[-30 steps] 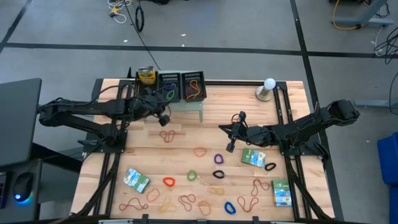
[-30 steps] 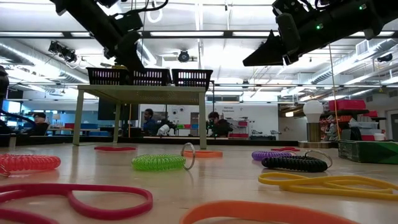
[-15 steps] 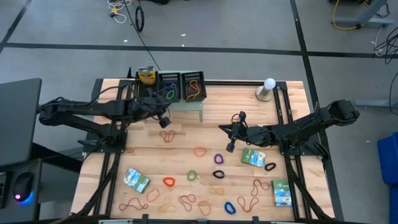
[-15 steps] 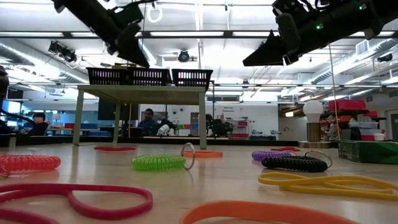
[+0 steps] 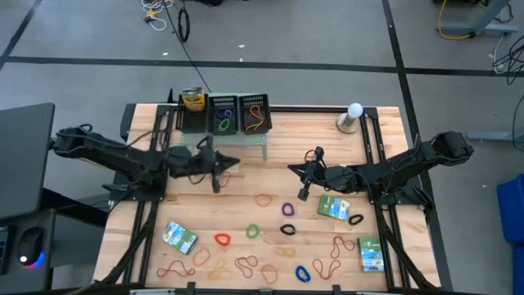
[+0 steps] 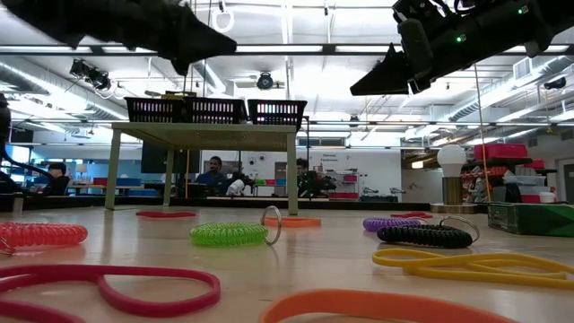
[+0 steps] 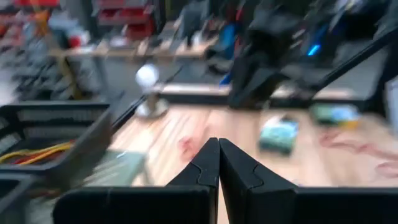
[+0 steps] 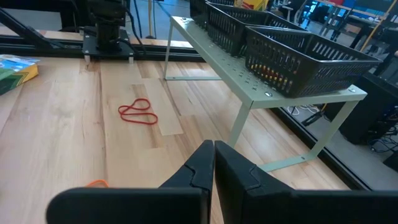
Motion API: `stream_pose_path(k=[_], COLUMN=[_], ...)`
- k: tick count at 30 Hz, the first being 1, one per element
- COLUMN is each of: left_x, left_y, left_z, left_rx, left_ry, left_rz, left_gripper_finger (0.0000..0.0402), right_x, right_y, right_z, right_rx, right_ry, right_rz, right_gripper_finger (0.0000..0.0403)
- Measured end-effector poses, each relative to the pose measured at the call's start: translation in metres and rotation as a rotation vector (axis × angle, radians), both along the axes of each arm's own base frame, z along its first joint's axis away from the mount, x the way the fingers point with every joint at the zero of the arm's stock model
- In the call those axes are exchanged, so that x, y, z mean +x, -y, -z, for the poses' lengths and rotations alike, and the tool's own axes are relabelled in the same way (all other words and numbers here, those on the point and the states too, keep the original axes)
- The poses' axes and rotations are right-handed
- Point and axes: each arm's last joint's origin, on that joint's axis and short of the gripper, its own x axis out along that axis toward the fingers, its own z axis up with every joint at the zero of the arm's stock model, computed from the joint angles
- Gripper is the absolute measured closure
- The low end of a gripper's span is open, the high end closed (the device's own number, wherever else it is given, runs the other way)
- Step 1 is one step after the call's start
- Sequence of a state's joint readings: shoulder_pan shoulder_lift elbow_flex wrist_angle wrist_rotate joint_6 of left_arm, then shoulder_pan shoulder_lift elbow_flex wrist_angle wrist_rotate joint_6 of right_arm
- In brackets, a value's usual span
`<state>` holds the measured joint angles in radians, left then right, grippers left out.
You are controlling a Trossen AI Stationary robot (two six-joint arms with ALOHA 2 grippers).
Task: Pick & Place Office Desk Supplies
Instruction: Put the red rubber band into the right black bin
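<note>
Both the left gripper [image 5: 232, 161] and right gripper [image 5: 292, 169] are pinched tight, empty. Bright bands [image 5: 264, 199] lie flat at six o'clock.

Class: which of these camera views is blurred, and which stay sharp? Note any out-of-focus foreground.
Left wrist view: smeared throughout, the lamp and packet soft. Right wrist view: crisp on the red rubber band and mesh trays. Low view: nearest orange loop is out of focus.

The left wrist view is motion-blurred, leaving the packet [image 7: 278, 133] an indistinct smear.
</note>
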<state>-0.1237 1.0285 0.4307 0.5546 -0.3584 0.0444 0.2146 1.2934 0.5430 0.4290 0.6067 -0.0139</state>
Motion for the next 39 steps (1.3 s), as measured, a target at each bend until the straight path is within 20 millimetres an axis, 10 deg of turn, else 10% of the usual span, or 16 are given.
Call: stream_pose_path(k=[10,39], left_x=[-0.019,-0.021], left_y=[0.001,-0.003], left_z=[0.04,0.035], left_rx=[-0.044,-0.047], left_ry=[0.093,0.154], left_rz=[0.01,-0.099], left_gripper_finger=[0.0393,0.0392], right_x=[0.0,0.003], right_y=[0.0,0.0], right_z=[0.0,-0.013], right_rx=[0.0,0.045], right_ry=[0.0,0.145], right_rz=[0.0,0.004], right_gripper_finger=[0.038,0.038])
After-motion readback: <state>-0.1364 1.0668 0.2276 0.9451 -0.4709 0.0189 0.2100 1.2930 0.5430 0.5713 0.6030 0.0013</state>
